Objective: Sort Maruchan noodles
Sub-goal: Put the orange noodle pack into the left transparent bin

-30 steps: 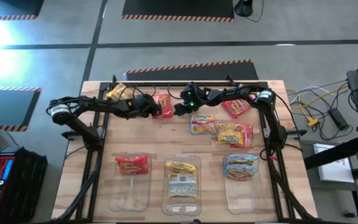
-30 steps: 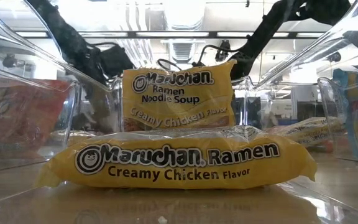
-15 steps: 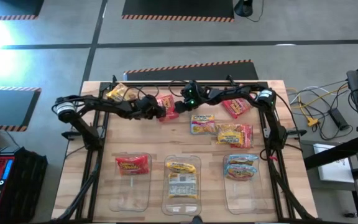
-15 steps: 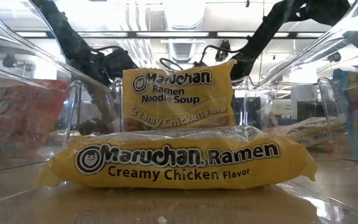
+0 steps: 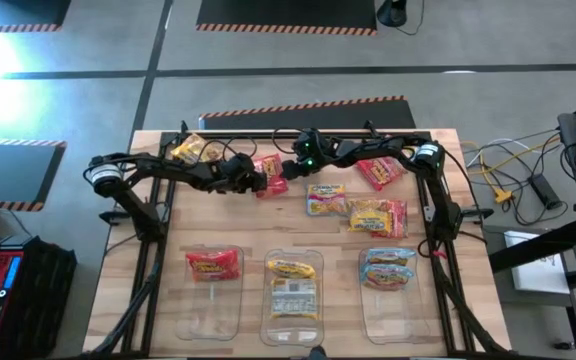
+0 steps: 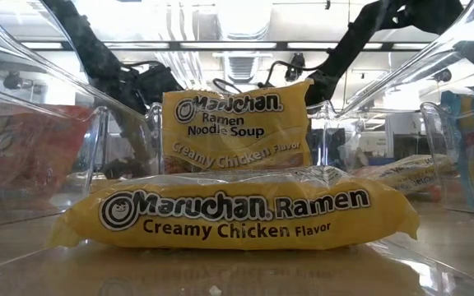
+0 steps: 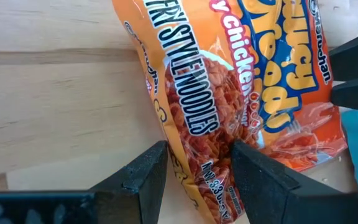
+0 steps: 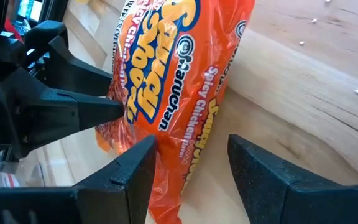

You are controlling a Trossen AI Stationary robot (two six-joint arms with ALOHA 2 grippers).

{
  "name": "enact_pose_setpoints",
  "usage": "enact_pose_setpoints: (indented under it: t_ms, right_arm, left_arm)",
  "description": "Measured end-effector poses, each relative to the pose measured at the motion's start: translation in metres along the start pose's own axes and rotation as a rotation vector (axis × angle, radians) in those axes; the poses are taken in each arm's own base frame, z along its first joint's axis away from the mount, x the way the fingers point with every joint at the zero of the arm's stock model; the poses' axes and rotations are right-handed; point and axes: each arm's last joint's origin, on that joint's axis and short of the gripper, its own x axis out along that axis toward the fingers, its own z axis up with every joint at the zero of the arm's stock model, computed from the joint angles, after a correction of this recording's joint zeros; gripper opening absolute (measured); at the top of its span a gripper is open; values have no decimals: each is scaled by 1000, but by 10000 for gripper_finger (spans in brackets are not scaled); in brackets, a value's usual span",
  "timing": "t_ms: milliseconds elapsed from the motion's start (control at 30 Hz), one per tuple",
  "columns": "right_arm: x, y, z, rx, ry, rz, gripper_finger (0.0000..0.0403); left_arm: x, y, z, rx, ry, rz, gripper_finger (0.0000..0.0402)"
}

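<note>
High view shows the wooden table point(image 5: 118, 290) with three clear bins point(image 5: 293, 300) along its near edge: one red packet in the left bin, two yellow packets point(image 5: 292, 268) in the middle, two light-blue ones point(image 5: 389, 257) in the right. Six packets are not yet sorted, by my count: a yellow one point(image 5: 190, 150) at the far left, a red one point(image 5: 380, 172) far right, three mid-table point(image 5: 368, 214), and the red-orange packet point(image 5: 268, 170) between both arms. So the job looks about half done. Left gripper point(image 7: 194, 171) is part open around that packet's edge; right gripper point(image 8: 188, 165) straddles its other end, fingers apart, just beside it.
</note>
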Motion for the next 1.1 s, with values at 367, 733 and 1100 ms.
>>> enact_pose_setpoints:
  t_ms: [367,733,1100]
  right_arm:
    - [2,5,-1,-21,-15,24,187]
    - [12,2,-4,-24,-46,15,187]
    - [15,7,-8,-41,-24,53,187]
  left_arm:
    - [0,1,-1,-3,19,5,158]
    - [0,1,-2,-9,29,1,158]
    - [0,0,-2,-24,48,-23,158]
